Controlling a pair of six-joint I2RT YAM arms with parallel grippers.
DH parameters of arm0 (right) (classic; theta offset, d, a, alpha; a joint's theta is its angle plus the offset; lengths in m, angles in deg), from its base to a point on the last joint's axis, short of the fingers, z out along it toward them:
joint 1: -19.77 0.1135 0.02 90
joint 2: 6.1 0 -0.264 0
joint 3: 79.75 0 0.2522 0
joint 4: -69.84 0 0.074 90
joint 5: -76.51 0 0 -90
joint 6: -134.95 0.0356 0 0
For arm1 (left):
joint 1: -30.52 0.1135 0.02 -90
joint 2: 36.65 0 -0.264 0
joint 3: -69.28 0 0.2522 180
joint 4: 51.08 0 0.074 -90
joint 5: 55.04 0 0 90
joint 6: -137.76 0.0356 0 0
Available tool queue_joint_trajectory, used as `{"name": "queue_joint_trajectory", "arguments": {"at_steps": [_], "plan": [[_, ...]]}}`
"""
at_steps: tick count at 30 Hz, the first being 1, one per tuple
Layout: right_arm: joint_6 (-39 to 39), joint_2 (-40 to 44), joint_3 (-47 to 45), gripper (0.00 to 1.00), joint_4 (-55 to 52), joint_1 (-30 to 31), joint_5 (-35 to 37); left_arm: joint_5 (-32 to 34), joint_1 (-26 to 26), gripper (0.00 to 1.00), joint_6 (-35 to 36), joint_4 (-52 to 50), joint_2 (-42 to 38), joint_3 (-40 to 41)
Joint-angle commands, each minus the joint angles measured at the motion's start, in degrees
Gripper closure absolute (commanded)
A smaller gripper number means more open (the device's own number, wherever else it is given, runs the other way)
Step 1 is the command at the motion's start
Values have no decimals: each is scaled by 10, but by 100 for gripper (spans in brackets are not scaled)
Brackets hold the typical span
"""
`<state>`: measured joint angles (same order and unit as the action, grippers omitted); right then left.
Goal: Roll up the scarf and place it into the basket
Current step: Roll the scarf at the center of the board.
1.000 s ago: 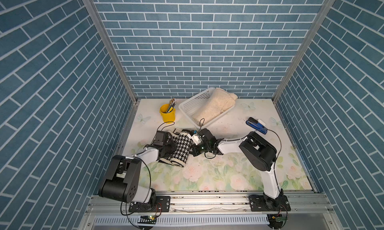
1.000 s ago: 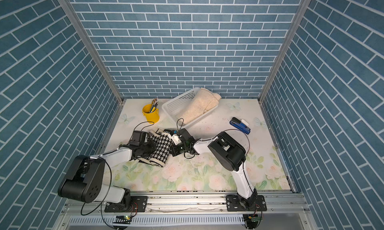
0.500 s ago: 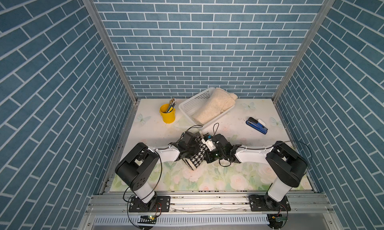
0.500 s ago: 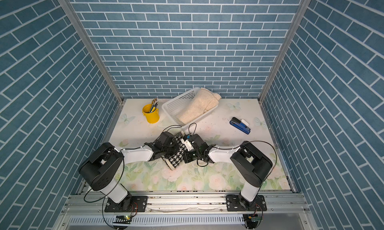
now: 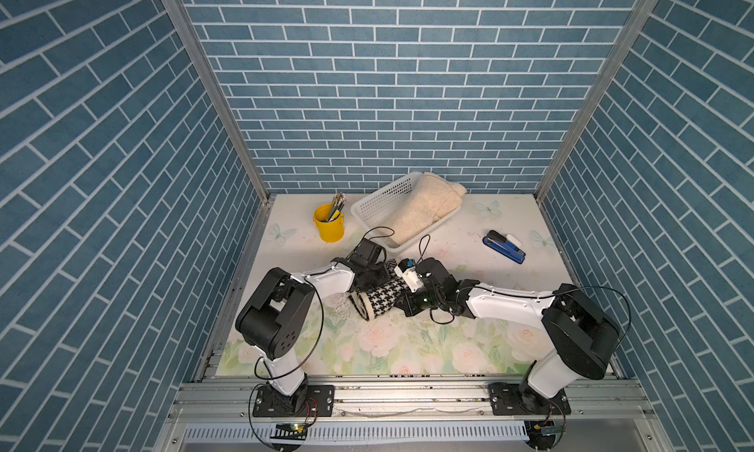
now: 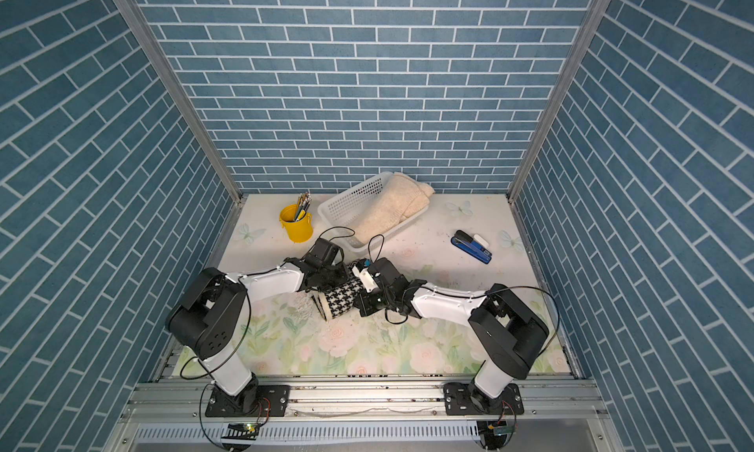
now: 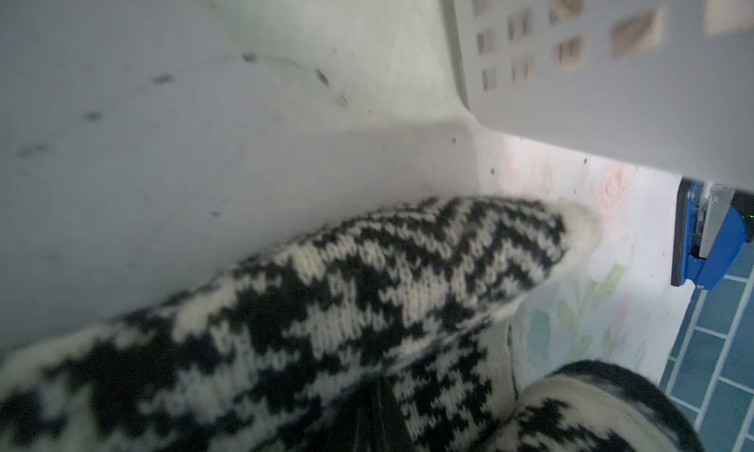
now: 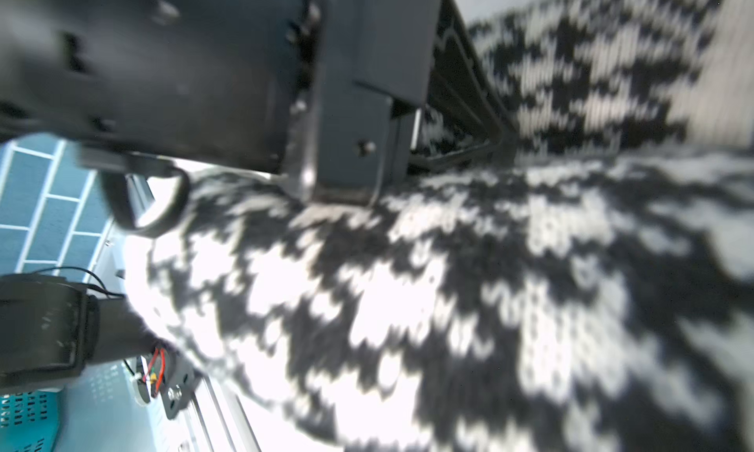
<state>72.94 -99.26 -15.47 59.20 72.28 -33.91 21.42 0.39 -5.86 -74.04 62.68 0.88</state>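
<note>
Filling the basket point(image 5: 379, 204), a beige cloth point(image 5: 424, 213), yellow bucket point(image 5: 329, 229) holding brushes point(image 5: 338, 203)

Text check | I'm reading nothing legible on any feed | blue stapler point(image 5: 504, 248), yellow bucket point(image 5: 329, 227), basket point(image 5: 381, 203), scarf point(image 5: 381, 301): no lettering, label or number I can make out

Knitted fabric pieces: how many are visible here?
2. The black-and-white scarf is rolled in front of the basket; the beige knit lies inside that basket. Others may hide underneath.
</note>
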Motion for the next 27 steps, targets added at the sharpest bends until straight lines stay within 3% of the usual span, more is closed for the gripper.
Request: {"name": "queue_joint_trajectory", "arguments": {"at_steps": [1,6,13,18,27], "plan": [[-33,-19,32,100,-1,0,-2,4,22,90,35,-48,-20,-6],[-50,-55,70,100,-10,-9,-11,1,35,90,48,-61,-33,3],[-72,-124,149,100,-33,-10,-26,-2,43,90,26,-24,-88,80],[-77,-163,181,100,-42,-10,-26,14,76,90,52,-43,-127,64],[-86,-215,261,100,-69,-10,-25,-2,157,89,97,-51,-105,45]]}}
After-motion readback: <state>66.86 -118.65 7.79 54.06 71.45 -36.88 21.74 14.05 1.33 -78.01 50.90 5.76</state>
